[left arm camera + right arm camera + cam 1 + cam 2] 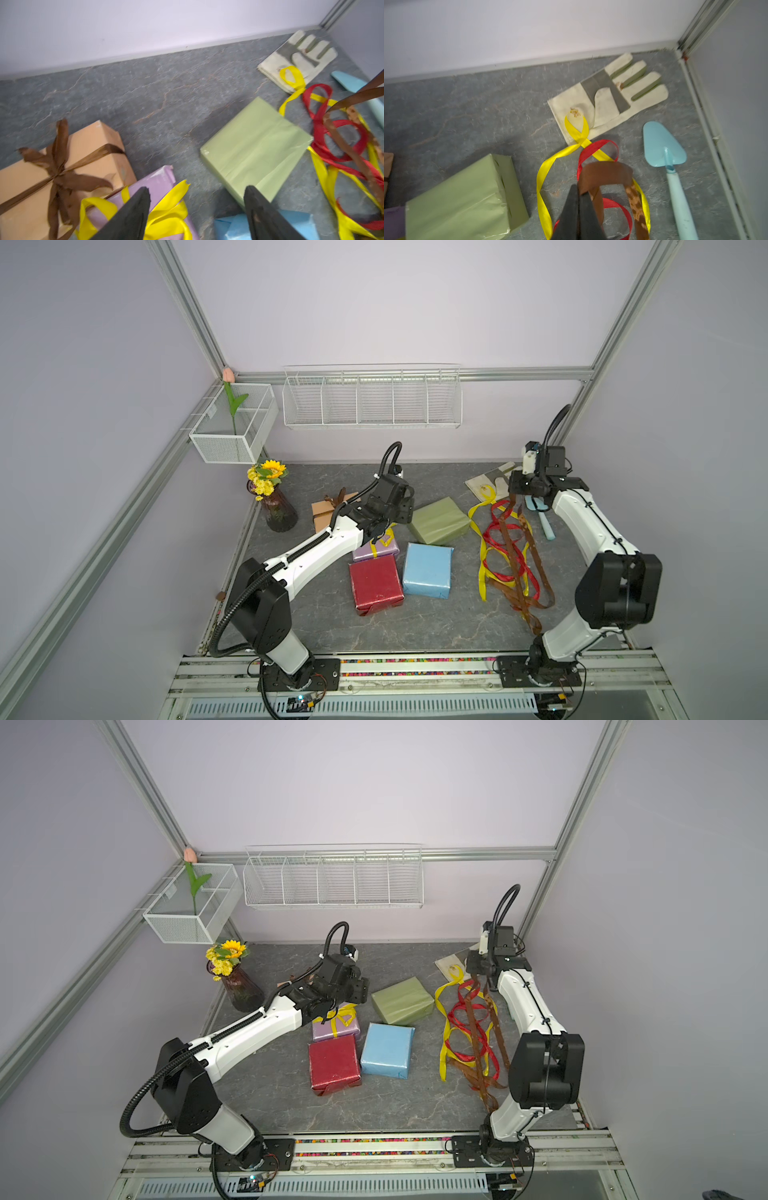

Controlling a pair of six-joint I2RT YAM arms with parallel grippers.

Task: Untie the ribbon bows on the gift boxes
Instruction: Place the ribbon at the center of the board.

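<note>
My left gripper (pixel 197 188) stands open high up, well clear of the lilac gift box (pixel 158 182), one finger over its tied yellow bow (pixel 170 209), nothing between the fingers. Beside it lies the tan box (pixel 93 149) with a tied brown bow (pixel 60 172). The olive (pixel 438 520), light blue (pixel 428 574) and red (pixel 375 585) boxes carry no ribbon. My right gripper (pixel 578 187) is shut on a brown ribbon (pixel 604 172), holding it up so it hangs over loose red (pixel 505 539) and yellow (pixel 482 568) ribbons on the table.
A cream work glove (pixel 608 104) and a light blue trowel (pixel 664 149) lie in the far right corner. A vase of yellow flowers (pixel 274 506) stands far left. White wire baskets (pixel 372 400) hang on the back wall.
</note>
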